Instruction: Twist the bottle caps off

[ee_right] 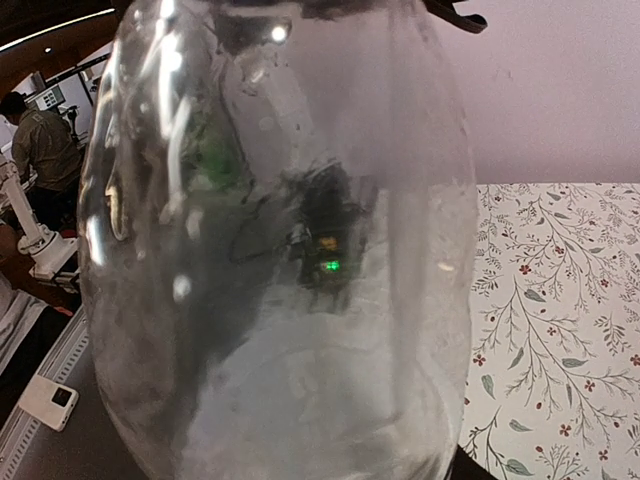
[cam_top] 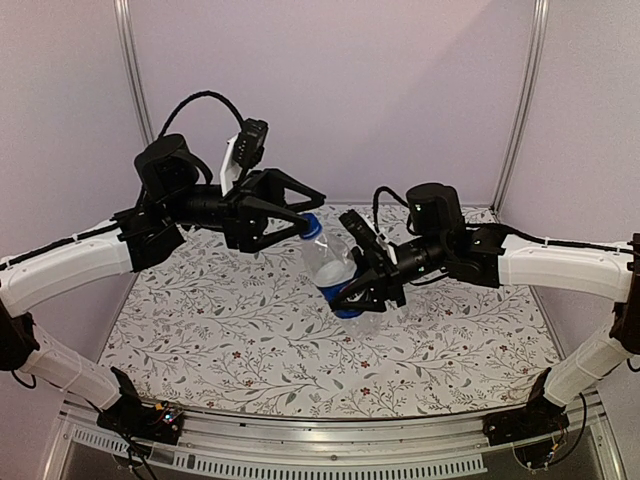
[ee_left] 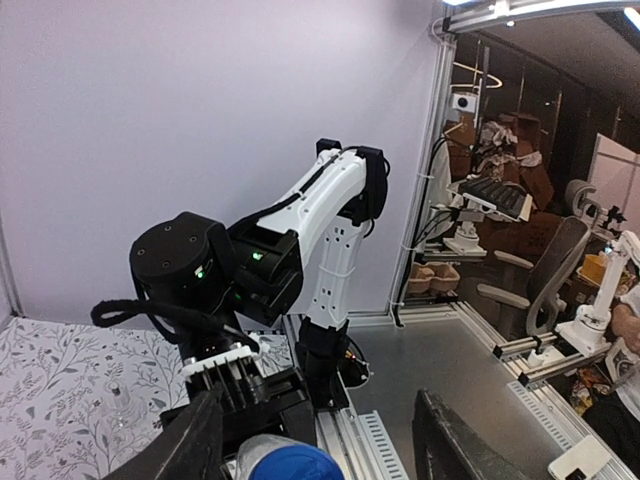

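Note:
A clear bottle (cam_top: 333, 262) with a blue label band is held tilted above the table, its blue cap (cam_top: 311, 227) pointing up and left. My right gripper (cam_top: 350, 285) is shut on the bottle's lower body. In the right wrist view the bottle (ee_right: 280, 250) fills the frame and hides the fingers. My left gripper (cam_top: 313, 212) straddles the cap. In the left wrist view the blue cap (ee_left: 290, 462) sits at the bottom edge, close to the left finger (ee_left: 195, 440), with a clear gap to the right finger (ee_left: 450, 440). The left gripper (ee_left: 320, 400) is open.
The floral tablecloth (cam_top: 250, 340) covers the table under both arms. An aluminium rail (cam_top: 320, 440) runs along the near edge with both arm bases on it. Pale walls and frame posts (cam_top: 130, 70) close in the back and sides.

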